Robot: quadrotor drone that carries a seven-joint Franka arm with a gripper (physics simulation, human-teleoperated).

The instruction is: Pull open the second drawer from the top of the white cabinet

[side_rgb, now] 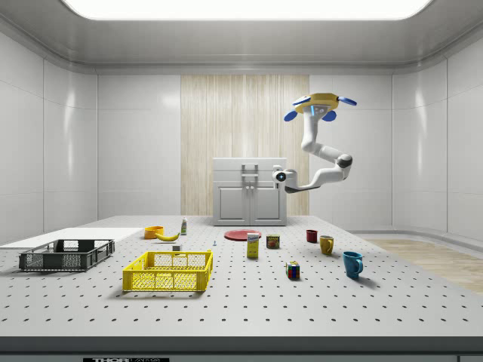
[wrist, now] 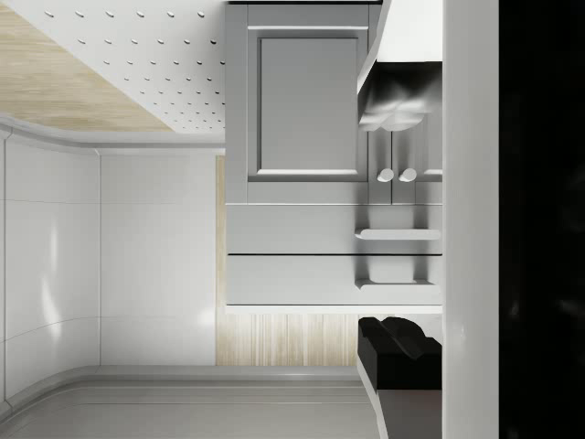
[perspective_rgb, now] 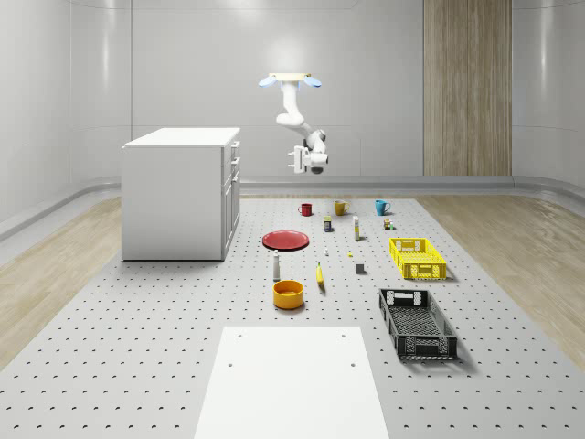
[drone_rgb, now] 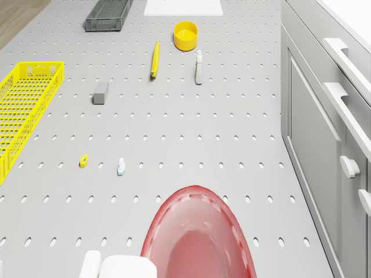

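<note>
The white cabinet [perspective_rgb: 181, 194] stands at the whole-scene view's left, its front facing right. The second drawer from the top [wrist: 292, 229] is shut, and its bar handle [wrist: 398, 234] sticks out from the front. The drone [perspective_rgb: 289, 80] hovers in the air in front of the cabinet, above the floor near the red plate [perspective_rgb: 286, 240]. The arm hangs down and bends toward the cabinet. My gripper [perspective_rgb: 296, 159] is open at about drawer height, pointing at the drawers and well short of them, holding nothing.
On the perforated floor lie a yellow bowl [perspective_rgb: 288, 294], a banana [perspective_rgb: 320, 274], a small bottle [perspective_rgb: 276, 266], a yellow crate [perspective_rgb: 417, 257], a black crate [perspective_rgb: 417, 323], three mugs [perspective_rgb: 339, 208] and small items. A white panel [perspective_rgb: 291, 380] lies near the front.
</note>
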